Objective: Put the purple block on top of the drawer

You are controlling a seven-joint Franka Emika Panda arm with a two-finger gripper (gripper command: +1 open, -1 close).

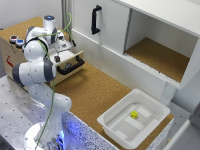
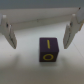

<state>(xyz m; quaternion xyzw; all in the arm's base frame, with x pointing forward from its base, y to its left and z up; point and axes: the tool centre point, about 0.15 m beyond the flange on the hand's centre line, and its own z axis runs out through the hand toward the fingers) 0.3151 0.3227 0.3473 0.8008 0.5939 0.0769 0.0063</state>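
I see one small purple cube block point(image 2: 49, 50) with yellow markings, sitting between my wide-open, empty claw point(image 2: 41, 30).

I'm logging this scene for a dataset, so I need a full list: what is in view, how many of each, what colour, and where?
purple block: one, purple with yellow markings, on a pale surface between the open fingers in the wrist view; just visible near the gripper in the exterior view.
drawer: one, light wood with cork-brown top and black bar handle, pulled out, at the exterior view's left.
round buttons: two seen, red and blue, on the drawer unit's top.
white cabinet: one, black vertical handle, open compartment on the exterior view's right.
white tray: one, at the cork counter's near end.
yellow block: one, inside the tray.
cork counter: one, brown.
arm: one, white and grey.
gripper: one, open.
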